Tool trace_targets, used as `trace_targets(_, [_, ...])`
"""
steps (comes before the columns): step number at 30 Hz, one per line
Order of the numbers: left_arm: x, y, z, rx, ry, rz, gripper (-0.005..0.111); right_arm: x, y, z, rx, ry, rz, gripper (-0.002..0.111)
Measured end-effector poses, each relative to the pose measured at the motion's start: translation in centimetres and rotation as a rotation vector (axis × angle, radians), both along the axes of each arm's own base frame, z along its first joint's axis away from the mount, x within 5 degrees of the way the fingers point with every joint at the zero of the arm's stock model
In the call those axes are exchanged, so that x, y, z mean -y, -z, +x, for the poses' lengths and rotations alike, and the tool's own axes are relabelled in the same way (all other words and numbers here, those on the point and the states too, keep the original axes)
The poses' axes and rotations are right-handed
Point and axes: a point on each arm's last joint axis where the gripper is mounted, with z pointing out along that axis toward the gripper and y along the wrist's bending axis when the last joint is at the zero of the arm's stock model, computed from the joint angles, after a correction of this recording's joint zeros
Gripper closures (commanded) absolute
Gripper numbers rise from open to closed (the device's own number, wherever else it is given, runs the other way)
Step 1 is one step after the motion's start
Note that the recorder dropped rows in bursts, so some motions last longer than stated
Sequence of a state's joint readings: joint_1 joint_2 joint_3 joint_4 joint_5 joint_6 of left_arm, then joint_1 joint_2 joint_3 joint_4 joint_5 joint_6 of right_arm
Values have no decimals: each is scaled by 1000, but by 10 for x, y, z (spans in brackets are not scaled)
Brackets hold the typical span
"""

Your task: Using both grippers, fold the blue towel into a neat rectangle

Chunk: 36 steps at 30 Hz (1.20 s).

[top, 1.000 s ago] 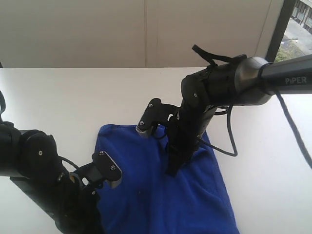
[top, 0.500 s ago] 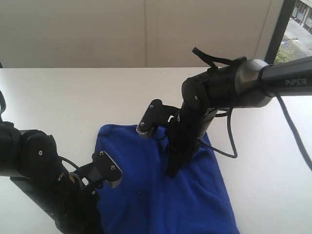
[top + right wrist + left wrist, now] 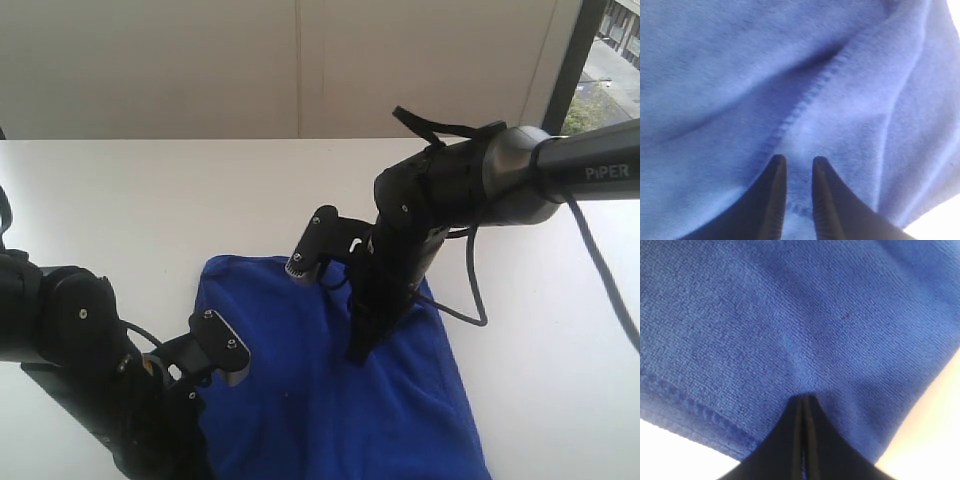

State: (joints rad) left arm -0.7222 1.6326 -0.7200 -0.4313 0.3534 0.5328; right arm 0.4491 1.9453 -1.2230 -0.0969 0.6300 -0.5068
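The blue towel (image 3: 330, 400) lies spread and loosely rumpled on the white table (image 3: 150, 200), in the near middle of the exterior view and running out of the frame at its lower edge; its far edge is rounded and uneven. The left gripper (image 3: 198, 392) sits low at the towel's left border, its black arm filling the lower left corner. In the left wrist view its fingers (image 3: 804, 401) are pressed together with only a hairline of blue between them; a stitched hem and a plain edge run in toward them from either side, so they are clamped on a corner of the towel (image 3: 790, 315), with bare table (image 3: 930, 440) showing beside it. The right gripper (image 3: 358, 350) points steeply down onto the towel's far half, its arm marked "PiPER" (image 3: 608, 171) reaching in from the right and a black cable (image 3: 470, 290) looping beside it. In the right wrist view the gripper (image 3: 799, 162) has its fingers a little apart; a stitched hem of the towel (image 3: 740, 75) runs into the narrow gap, and whether they pinch the cloth I cannot tell.
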Motion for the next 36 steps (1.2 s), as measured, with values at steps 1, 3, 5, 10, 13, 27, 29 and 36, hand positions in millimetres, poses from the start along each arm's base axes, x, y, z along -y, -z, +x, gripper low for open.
trace_targets(1, [0,0,0,0,0,0,107,2,0,1,15,4,-21,91])
trace_targets(3, [0,0,0,0,0,0,107,5,-1,3,37,26,-47,91])
trace_targets(5, [0,0,0,-1,-1,-1,107,6,-1,3,34,42,-57,89])
trace_targets(10, [0,0,0,-1,-1,-1,107,6,-5,-3,-20,38,-46,71])
trace_targets(13, [0,0,0,-1,-1,-1,107,1,-5,-8,-72,24,2,71])
trace_targets(27, [0,0,0,-1,-3,-1,107,-3,4,-8,-105,37,42,93])
trace_targets(29, [0,0,0,-2,-4,-2,107,-3,9,-8,-113,36,36,101])
trace_targets(36, [0,0,0,-2,-4,-2,107,-3,5,-7,-97,25,27,108])
